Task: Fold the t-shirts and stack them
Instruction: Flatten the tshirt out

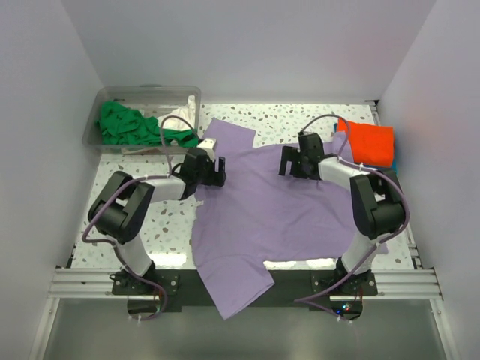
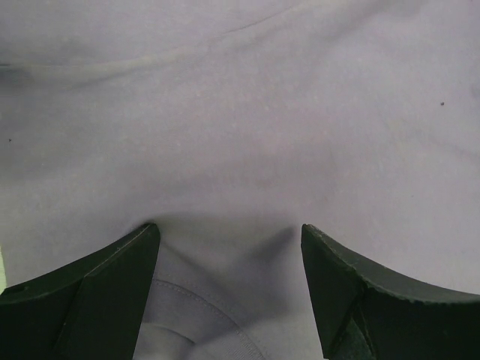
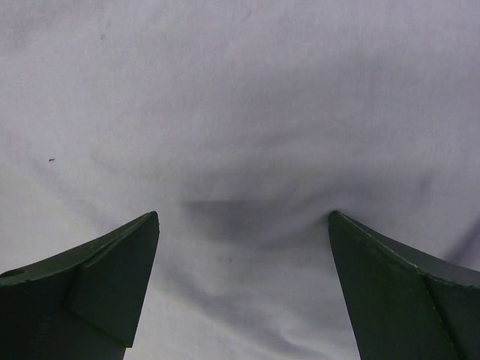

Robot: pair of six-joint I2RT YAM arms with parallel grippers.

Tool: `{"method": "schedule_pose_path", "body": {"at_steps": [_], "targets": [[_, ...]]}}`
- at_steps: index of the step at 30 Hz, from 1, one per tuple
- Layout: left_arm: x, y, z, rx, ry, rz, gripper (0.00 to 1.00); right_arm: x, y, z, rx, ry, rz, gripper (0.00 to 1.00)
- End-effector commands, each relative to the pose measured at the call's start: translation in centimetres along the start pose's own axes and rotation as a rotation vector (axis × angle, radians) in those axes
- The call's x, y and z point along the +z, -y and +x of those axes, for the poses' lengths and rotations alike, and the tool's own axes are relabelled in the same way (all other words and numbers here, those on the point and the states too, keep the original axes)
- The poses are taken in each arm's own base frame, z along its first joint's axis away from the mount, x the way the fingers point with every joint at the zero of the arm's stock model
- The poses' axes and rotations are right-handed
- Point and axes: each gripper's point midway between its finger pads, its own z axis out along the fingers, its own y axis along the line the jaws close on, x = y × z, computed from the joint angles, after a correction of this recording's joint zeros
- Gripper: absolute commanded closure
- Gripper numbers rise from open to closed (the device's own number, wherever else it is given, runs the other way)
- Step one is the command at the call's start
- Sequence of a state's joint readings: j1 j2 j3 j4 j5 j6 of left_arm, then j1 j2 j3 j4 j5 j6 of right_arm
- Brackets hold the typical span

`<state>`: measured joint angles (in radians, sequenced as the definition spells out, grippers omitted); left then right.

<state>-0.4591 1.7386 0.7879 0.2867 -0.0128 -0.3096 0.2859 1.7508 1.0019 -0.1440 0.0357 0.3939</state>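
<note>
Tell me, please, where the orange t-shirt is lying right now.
In the top view, the orange t-shirt lies at the table's far-right corner, beside the lavender t-shirt.

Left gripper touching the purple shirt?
Touching. Left wrist view: the open left gripper has both fingertips pressed into the lavender t-shirt, the cloth dimpled and shadowed between them.

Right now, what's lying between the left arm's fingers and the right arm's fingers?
Only the purple shirt: its smooth cloth fills that stretch, and nothing else sits on it. The overhead view shows this plainly.
</note>
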Motion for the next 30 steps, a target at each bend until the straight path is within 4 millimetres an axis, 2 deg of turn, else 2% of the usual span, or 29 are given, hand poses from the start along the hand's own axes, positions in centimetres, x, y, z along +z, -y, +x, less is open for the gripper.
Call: {"method": "schedule_pose_path", "body": {"at_steps": [1, 2, 4, 5, 6, 8, 9, 10, 11, 13, 14, 16, 20, 23, 27, 30], "targets": [[1.3, -2.4, 0.2, 0.000, -0.052, -0.048, 0.18, 1.0, -0.7, -1.9, -0.001, 0.021, 0.002, 0.01], [1.7, -2.3, -0.9, 0.005, -0.040, -0.046, 0.18, 1.6, -1.0, -2.3, -0.001, 0.012, 0.003, 0.01], [2.6, -2.9, -1.3, 0.008, -0.048, -0.058, 0.18, 2.2, -1.1, -2.6, -0.003, 0.004, 0.008, 0.01], [3.0, -2.5, -2.6, 0.017, -0.039, -0.036, 0.18, 2.4, -1.4, -3.4, -0.003, 0.007, 0.006, 0.01], [3.6, -2.8, -2.4, 0.018, -0.053, -0.041, 0.18, 3.0, -1.3, -3.2, -0.005, -0.005, 0.011, 0.01], [4.3, -3.1, -4.3, 0.028, -0.036, -0.050, 0.18, 3.3, -1.8, -4.1, -0.008, -0.002, 0.004, 0.01], [4.8, -3.6, -4.3, 0.027, -0.045, -0.060, 0.18, 3.7, -1.9, -4.0, -0.010, -0.012, 0.003, 0.01], [5.1, -3.9, -4.7, 0.030, -0.044, -0.073, 0.18, 3.9, -2.0, -4.2, -0.011, -0.013, 0.000, 0.01], [5.3, -4.3, -5.9, 0.041, -0.027, -0.101, 0.18, 3.8, -2.2, -4.8, -0.011, -0.008, -0.003, 0.01], [5.8, -5.0, -6.4, 0.055, -0.026, -0.138, 0.18, 4.0, -2.6, -4.9, -0.020, -0.013, -0.007, 0.01], [6.0, -5.0, -7.3, 0.065, -0.016, -0.145, 0.18, 3.9, -2.7, -5.3, -0.029, -0.010, -0.008, 0.01], [6.2, -4.8, -7.9, 0.072, -0.008, -0.138, 0.18, 3.7, -3.2, -5.5, -0.042, -0.005, -0.021, 0.01], [5.2, -3.7, -9.8, 0.081, 0.046, -0.121, 0.18, 2.3, -4.0, -6.2, -0.059, 0.025, -0.046, 0.02], [3.0, -2.2, -12.0, 0.121, 0.127, -0.119, 0.18, 0.4, -4.6, -6.7, -0.084, 0.065, -0.060, 0.03], [1.1, 0.4, -11.7, 0.153, 0.145, -0.078, 0.18, -1.8, -6.0, -5.8, -0.116, 0.096, -0.087, 0.02], [-0.1, 1.3, -9.6, 0.132, 0.118, -0.048, 0.18, -2.9, -6.2, -4.5, -0.115, 0.104, -0.105, 0.02]]}}
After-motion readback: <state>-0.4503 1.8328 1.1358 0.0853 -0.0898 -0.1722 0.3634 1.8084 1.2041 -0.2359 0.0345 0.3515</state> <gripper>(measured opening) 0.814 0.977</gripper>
